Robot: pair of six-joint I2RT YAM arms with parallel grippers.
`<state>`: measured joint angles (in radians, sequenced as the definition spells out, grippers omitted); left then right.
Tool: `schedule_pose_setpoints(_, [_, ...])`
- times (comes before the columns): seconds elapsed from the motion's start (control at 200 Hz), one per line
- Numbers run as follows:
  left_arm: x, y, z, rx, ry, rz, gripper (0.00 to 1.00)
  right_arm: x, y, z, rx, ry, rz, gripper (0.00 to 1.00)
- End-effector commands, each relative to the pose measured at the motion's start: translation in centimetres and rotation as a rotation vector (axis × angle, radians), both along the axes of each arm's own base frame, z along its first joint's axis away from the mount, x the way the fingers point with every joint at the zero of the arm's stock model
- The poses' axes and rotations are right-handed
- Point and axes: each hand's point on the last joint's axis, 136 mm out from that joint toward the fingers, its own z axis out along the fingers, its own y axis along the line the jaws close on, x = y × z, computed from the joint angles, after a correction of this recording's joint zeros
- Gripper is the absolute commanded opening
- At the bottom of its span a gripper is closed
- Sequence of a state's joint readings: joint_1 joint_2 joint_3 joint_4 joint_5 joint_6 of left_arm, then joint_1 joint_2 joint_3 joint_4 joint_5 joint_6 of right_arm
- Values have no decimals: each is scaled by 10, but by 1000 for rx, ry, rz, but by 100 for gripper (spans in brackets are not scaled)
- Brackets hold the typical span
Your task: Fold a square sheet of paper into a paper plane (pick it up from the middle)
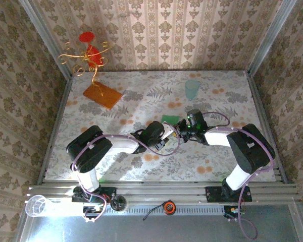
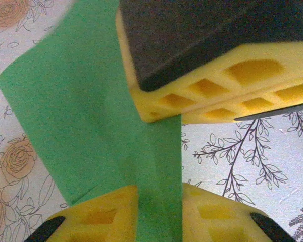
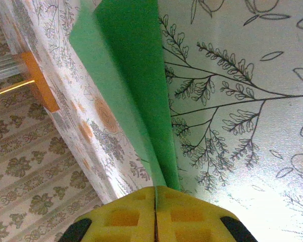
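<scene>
Two grippers meet at a green paper plane (image 3: 134,75) mid-table

The right gripper (image 3: 155,199), its fingers pressed together, pinches the folded sheet along its centre crease at the middle of the floral table (image 1: 141,101). The left gripper (image 2: 159,199) brackets the same fold, its yellow fingers (image 2: 103,217) narrowly apart; whether they touch the paper cannot be told.

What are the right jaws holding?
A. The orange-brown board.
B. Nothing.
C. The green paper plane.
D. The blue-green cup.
C: in the right wrist view, the green paper plane comes out from between the right jaws, which stand pressed together on its end.
</scene>
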<state>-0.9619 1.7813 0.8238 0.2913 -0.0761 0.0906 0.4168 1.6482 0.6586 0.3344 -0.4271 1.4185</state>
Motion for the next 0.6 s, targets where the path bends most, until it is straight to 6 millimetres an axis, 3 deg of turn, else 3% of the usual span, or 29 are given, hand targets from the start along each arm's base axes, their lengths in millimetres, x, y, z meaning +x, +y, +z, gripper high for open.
schedule_pose_setpoints(0.0, [-5, 1, -2, 5, -9, -20, 24, 2, 2, 4, 15, 2, 4, 16])
schedule_pose_setpoints(0.35, [-12, 8, -1, -76, 63, 12, 16, 1, -29, 6, -55, -28, -37, 55])
schedule_pose_setpoints(0.595, [-11, 19, 7, -242, 233, 91, 13, -3, -54, 15, -189, -92, -49, 67])
